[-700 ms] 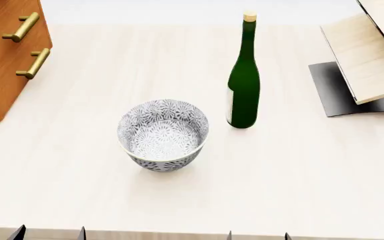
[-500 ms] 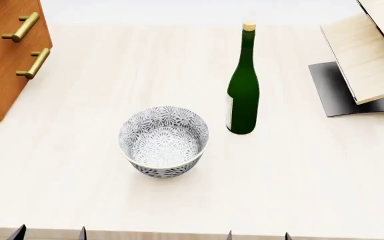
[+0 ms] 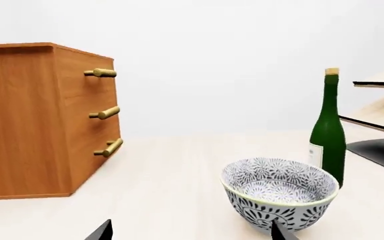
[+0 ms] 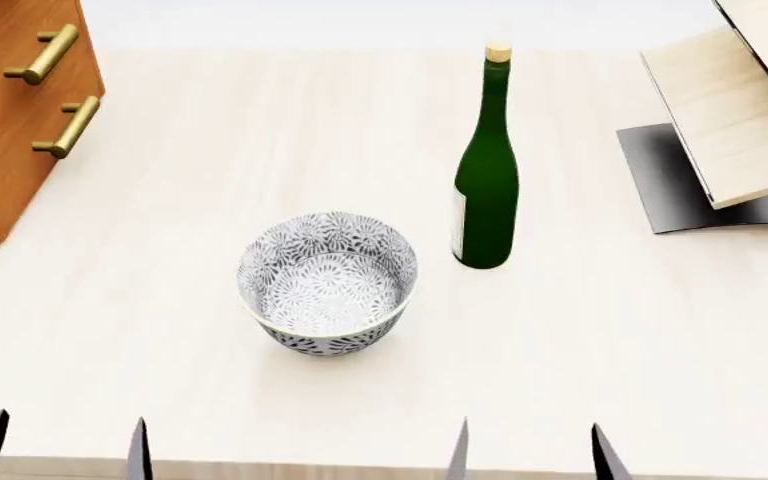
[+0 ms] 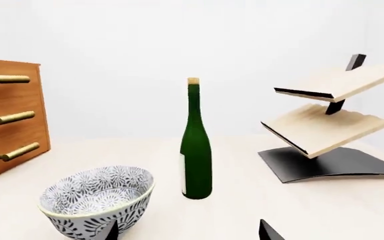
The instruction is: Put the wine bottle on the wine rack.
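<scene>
Basically nothing is held yet. The wine bottle [image 4: 486, 170] stands upright on the counter [image 4: 598, 330], long axis vertical, cork up, label facing the bowl [image 4: 327, 282], which sits just beside it at about 8 o'clock in the head view, close but not touching. The wine rack [image 4: 738, 120] is at roughly 2 o'clock from the bottle, w/ a clear strip of counter between them; its 2 slanted boards tilt over a grey base.

The right gripper [image 4: 528, 450] shows only its 2 dark fingertips at the near edge of the head view, jaws spread apart, empty. The left gripper [image 4: 61, 448] is the same: tips parted, nothing between them.

Key relation: from the right jaws the bottle lies at about 12 o'clock, a touch toward 11, near dead ahead, no obstacle on that line. From the left jaws it is off at approx. 2 o'clock w/ the bowl standing in the way. So the right arm looks the better pick, also being on the rack's side.

Because the bottle is upright, I'd judge a level side grasp round the body, jaws either side of it, then a swing toward 2 o'clock. The cabinet [image 4: 11, 110] at 10 o'clock is well clear.
</scene>
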